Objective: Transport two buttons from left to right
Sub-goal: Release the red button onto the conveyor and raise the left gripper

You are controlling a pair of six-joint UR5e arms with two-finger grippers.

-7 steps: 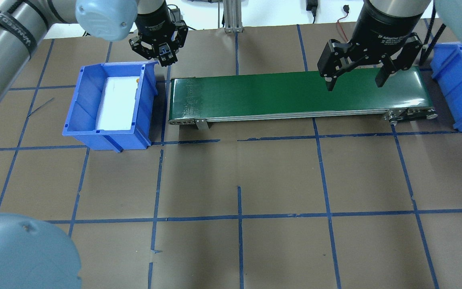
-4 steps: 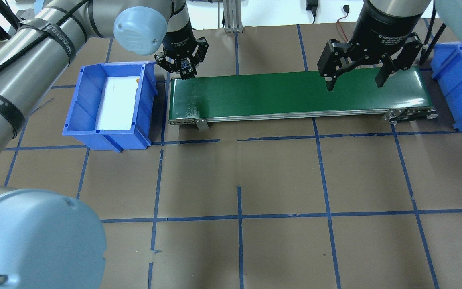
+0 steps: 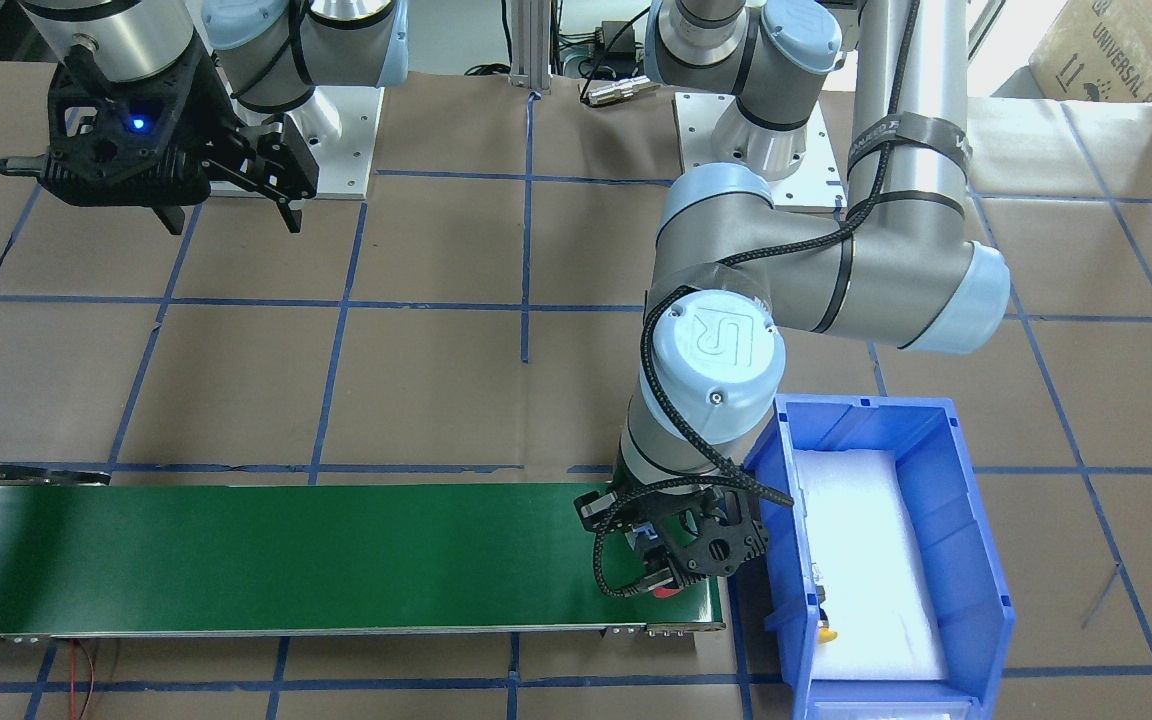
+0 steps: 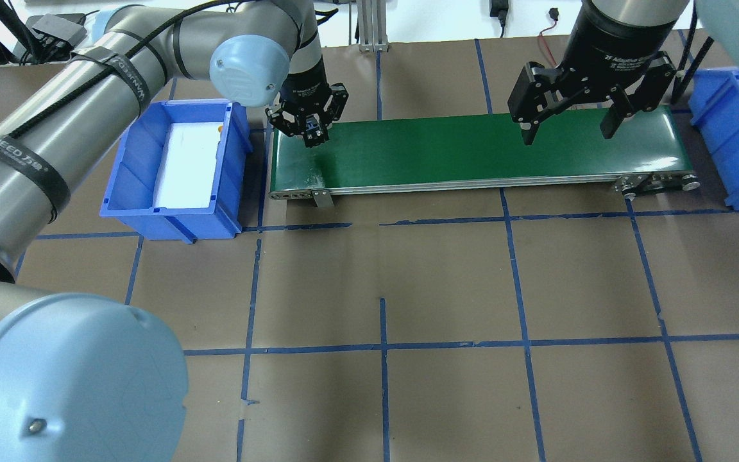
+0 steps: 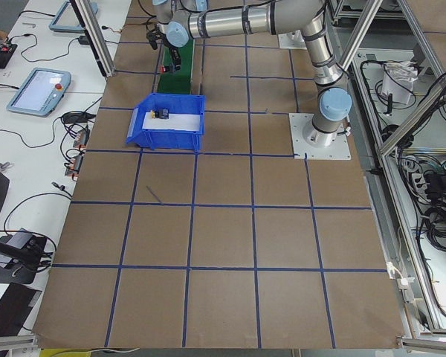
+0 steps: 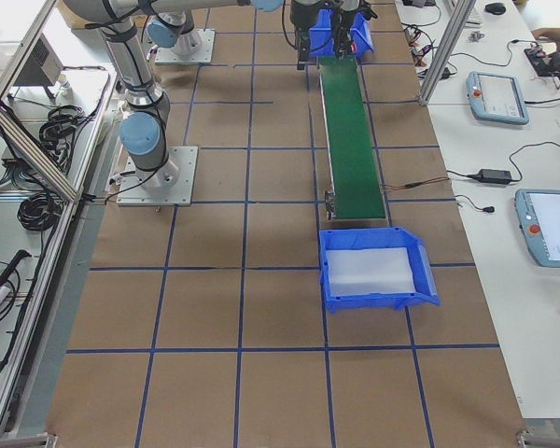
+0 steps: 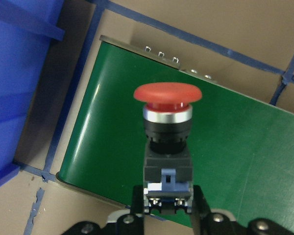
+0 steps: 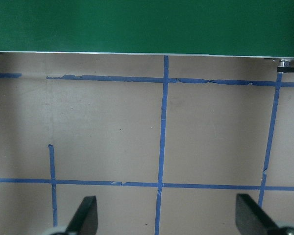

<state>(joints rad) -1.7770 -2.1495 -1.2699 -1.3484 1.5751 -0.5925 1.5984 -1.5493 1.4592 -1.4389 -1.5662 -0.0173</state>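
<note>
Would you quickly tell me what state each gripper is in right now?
Left gripper: shut on the red push-button.
Right gripper: open, holding nothing.

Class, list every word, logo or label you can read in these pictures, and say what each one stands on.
"UR" logo: blue joint cap of the left arm.
"UNIVERSAL": cardboard box, rest cut off.
"2F Adaptive": body of the right claw; smaller print below is unreadable.
"VANJEED": black strap on the left arm.
Red button: no text visible.
</note>
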